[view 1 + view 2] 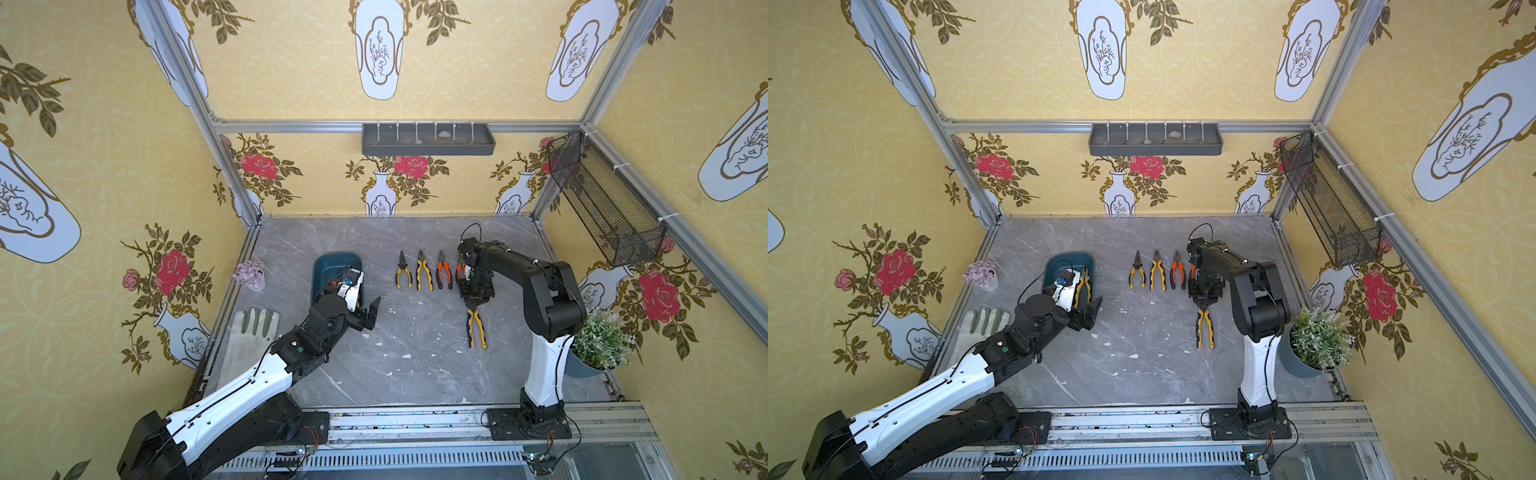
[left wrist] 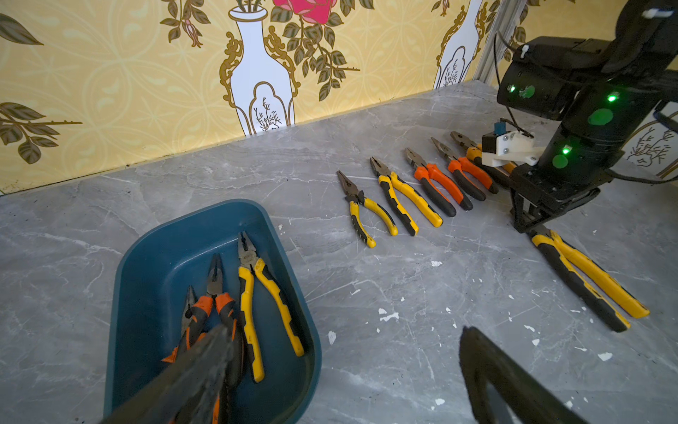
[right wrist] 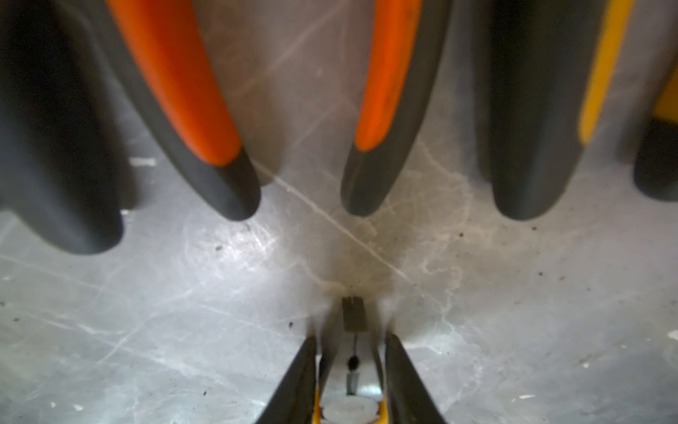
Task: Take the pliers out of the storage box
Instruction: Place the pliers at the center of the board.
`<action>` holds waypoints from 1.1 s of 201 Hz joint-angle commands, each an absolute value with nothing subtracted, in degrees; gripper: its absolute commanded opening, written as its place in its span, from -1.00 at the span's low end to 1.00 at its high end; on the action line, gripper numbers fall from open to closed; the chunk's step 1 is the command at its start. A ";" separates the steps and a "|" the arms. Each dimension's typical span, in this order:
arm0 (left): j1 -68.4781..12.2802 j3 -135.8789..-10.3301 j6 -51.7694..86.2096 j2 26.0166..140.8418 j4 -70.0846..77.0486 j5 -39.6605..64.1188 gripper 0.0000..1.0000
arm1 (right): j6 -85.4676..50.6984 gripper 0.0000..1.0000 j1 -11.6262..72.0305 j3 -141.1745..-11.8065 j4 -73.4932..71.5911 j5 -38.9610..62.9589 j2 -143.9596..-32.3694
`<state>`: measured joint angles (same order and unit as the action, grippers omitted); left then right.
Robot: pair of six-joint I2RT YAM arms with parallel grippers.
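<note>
Grey marbled table [image 1: 415,374], closed in by yellow floral walls on three sides, metal rail along the front. Left of centre sits the storage box [image 2: 154,264] with three pliers [image 2: 249,258] inside; the left arm overhangs its near end in both top views. Left tool [image 1: 369,313] hovers just right of the box, spread wide and empty. Beyond lies a row of pliers [image 1: 422,259], its right end covered by the right arm. Right tool [image 3: 351,337] straddles the head of long yellow-and-black pliers [image 2: 601,279] lying flat; whether it clamps them I cannot tell. Glove [image 1: 249,336] and flower pot [image 1: 250,274] line the left edge, potted plant [image 1: 598,340] the right. Open room spans the middle and front.
</note>
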<state>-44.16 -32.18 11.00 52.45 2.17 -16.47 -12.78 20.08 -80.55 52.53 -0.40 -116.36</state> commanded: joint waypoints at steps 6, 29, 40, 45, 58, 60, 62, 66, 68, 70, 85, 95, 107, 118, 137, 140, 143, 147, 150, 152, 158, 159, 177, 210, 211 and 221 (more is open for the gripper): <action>-44.03 -32.60 11.16 52.99 2.99 -15.57 0.98 | -12.97 -0.27 20.45 -79.98 48.88 0.57 -117.93; -43.97 -32.85 11.08 53.06 2.73 -15.70 0.98 | -13.31 -0.42 20.95 -79.74 48.75 0.69 -117.56; -43.95 -33.09 11.07 53.05 2.64 -15.70 0.98 | -13.49 -0.50 21.17 -79.64 48.55 0.53 -117.33; -43.81 -33.18 11.07 53.13 2.55 -15.56 0.98 | -13.60 -0.52 21.27 -79.76 48.52 0.53 -117.23; -43.81 -33.39 11.07 53.38 2.42 -15.56 0.98 | -13.93 -0.53 21.40 -80.28 48.69 0.44 -117.34; -43.85 -33.44 11.07 53.36 2.39 -15.49 0.98 | -13.96 -0.53 21.43 -80.41 48.76 0.44 -117.45; -43.85 -33.47 11.07 53.42 2.38 -15.56 0.98 | -13.97 -0.53 21.44 -80.46 48.80 0.40 -117.49; -43.86 -33.49 11.16 53.41 2.36 -15.48 0.98 | -13.99 -0.53 21.52 -80.67 48.90 0.28 -117.59; -43.86 -33.49 11.16 53.50 2.37 -15.47 0.98 | -14.11 -0.53 21.60 -80.86 49.01 0.16 -117.62; -43.86 -33.44 11.16 53.51 2.37 -15.40 0.98 | -14.13 -0.53 21.61 -80.90 48.98 0.12 -117.65; -43.86 -33.66 11.29 53.83 2.24 -15.36 0.98 | -14.29 -0.53 21.79 -81.83 49.29 -0.22 -118.25; -43.86 -33.83 11.41 53.98 2.05 -15.21 0.98 | -14.40 -0.53 21.77 -82.26 49.53 -0.50 -118.49; -43.82 -34.01 11.45 54.05 2.01 -15.14 0.98 | -14.31 -0.53 21.80 -82.77 49.64 -0.91 -118.79; -43.85 -34.17 11.43 54.05 1.93 -15.12 0.98 | -14.32 -0.53 21.80 -83.03 49.71 -1.37 -118.97; -43.86 -34.53 11.29 54.36 1.68 -15.16 0.98 | -14.24 -0.54 21.71 -83.54 49.86 -1.98 -119.46; -43.86 -34.62 11.30 54.40 1.60 -15.12 0.98 | -14.24 -0.53 21.67 -83.50 49.84 -2.06 -119.58; -43.86 -34.70 11.26 54.46 1.54 -15.12 0.98 | -14.24 -0.54 21.68 -83.57 49.83 -2.16 -119.61; -43.81 -34.84 11.21 54.50 1.50 -15.12 0.98 | -14.24 -0.53 21.71 -83.59 49.83 -2.24 -119.65; -43.83 -34.95 11.17 54.57 1.47 -15.12 0.98 | -14.24 -0.53 21.63 -83.61 49.83 -2.30 -119.77; -43.85 -34.97 11.16 54.58 1.47 -15.12 0.98 | -14.24 -0.53 21.62 -83.61 49.86 -2.29 -119.77; -43.85 -35.06 11.16 54.67 1.33 -15.04 0.98 | -14.24 -0.53 21.62 -83.66 49.84 -2.42 -119.82; -43.81 -35.06 11.21 54.67 1.32 -15.03 0.98 | -14.24 -0.53 21.62 -83.66 49.88 -2.44 -119.85; -43.85 -35.16 11.16 54.76 1.32 -15.03 0.98 | -14.24 -0.53 21.45 -83.67 49.68 -2.62 -119.92; -43.77 -35.33 11.16 55.05 1.23 -15.02 0.98 | -13.96 -0.53 21.09 -84.11 49.58 -2.63 -120.02; -43.77 -35.33 11.16 55.03 1.23 -15.02 0.98 | -13.97 -0.53 21.09 -84.15 49.62 -2.63 -120.04; -43.76 -35.42 11.16 55.09 1.23 -15.07 0.98 | -13.87 -0.53 20.96 -84.45 49.71 -2.58 -120.14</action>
